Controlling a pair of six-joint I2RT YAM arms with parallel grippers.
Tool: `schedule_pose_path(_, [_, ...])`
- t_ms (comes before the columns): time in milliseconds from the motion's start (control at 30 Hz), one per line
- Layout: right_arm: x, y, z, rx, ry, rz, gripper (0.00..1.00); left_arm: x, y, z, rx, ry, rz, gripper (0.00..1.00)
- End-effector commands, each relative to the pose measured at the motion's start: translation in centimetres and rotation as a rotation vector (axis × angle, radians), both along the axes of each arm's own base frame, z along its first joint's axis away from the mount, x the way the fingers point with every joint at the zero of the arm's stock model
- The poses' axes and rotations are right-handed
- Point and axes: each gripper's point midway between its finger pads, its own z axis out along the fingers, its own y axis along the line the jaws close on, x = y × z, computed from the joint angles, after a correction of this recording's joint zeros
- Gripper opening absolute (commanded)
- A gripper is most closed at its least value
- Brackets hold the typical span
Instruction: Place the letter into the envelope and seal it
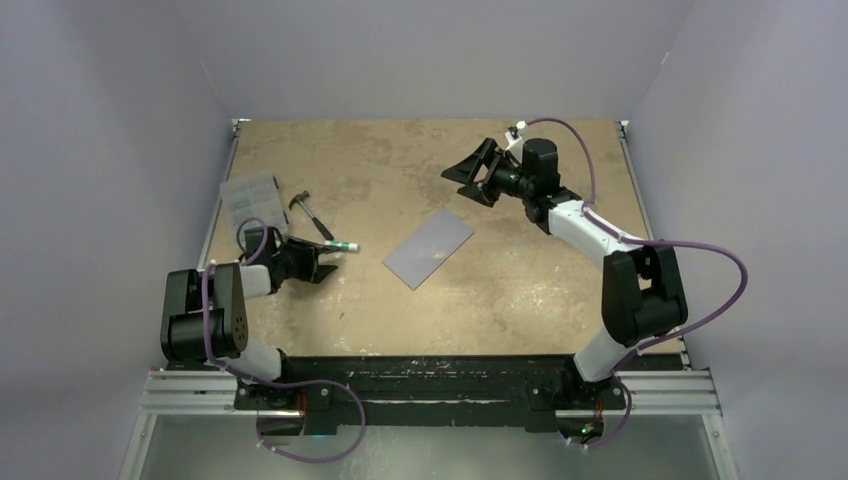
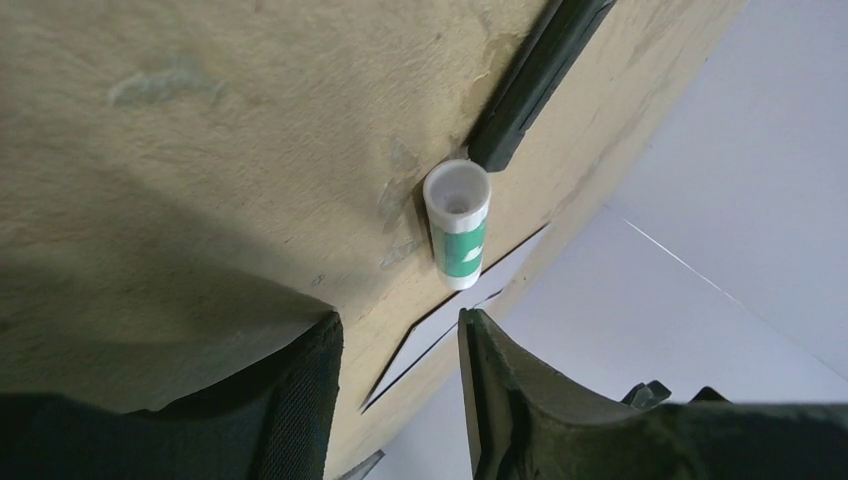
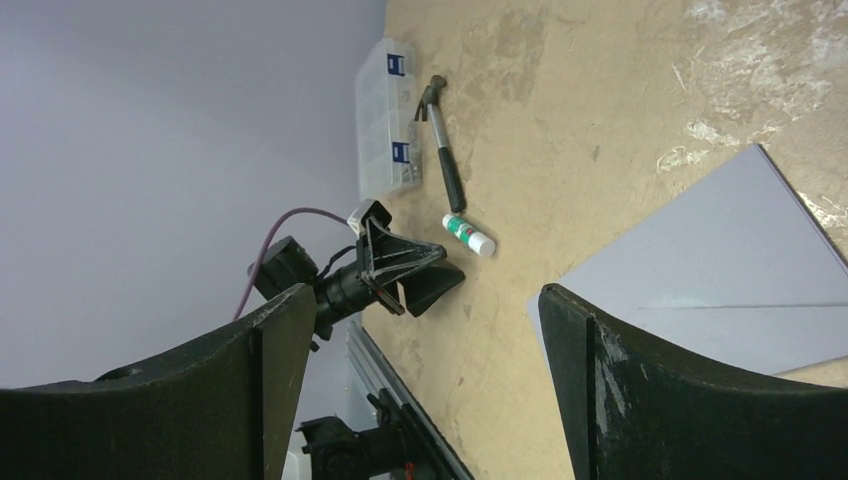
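Note:
The grey-blue envelope lies flat in the middle of the table as a plain rectangle with no flap sticking out; it also shows in the right wrist view. The letter is hidden or out of view. My left gripper is low over the table to the envelope's left, open and holding nothing. A white and green glue stick lies just ahead of its fingertips. My right gripper hovers beyond the envelope's far corner, open wide and empty.
A small hammer lies behind the glue stick, its black handle nearly touching the tube. A clear ribbed plastic box sits at the far left edge. The table's raised left rail runs beside it.

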Motion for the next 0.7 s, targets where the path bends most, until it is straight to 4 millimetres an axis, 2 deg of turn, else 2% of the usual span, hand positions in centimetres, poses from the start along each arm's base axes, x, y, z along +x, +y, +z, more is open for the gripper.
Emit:
schedule_pose_path(0, [0.6, 0.4, 2.7, 0.035, -0.077, 0.023, 0.84, 1.0, 1.1, 0.5, 0.073, -0.022, 0.004, 0.46])
schedule_pose_path(267, [0.1, 0.4, 2.4, 0.043, -0.069, 0.032, 0.83, 2.0, 1.4, 1.6, 0.128, -0.079, -0.046, 0.48])
schedule_pose_path(367, [-0.1, 0.3, 2.6, 0.044, -0.077, 0.033, 0.82, 2.4, 1.4, 2.8, 0.145, -0.114, -0.071, 0.49])
schedule_pose_path(500, [-0.2, 0.0, 3.0, 0.017, -0.100, 0.021, 0.83, 2.9, 1.3, 6.4, 0.230, -0.200, -0.140, 0.54])
schedule_pose_path(600, [0.4, -1.0, 3.4, -0.070, -0.137, -0.018, 0.83, 3.0, 0.2, 10.2, 0.402, -0.257, -0.239, 0.63])
schedule_pose_path(633, [0.9, -1.8, 3.0, -0.133, -0.147, -0.053, 0.84, 3.2, -0.3, 11.4, 0.464, -0.279, -0.278, 0.65])
schedule_pose_path(667, [1.3, -2.6, 3.2, -0.185, -0.167, -0.083, 0.84, 3.3, -0.8, 12.5, 0.519, -0.298, -0.311, 0.76])
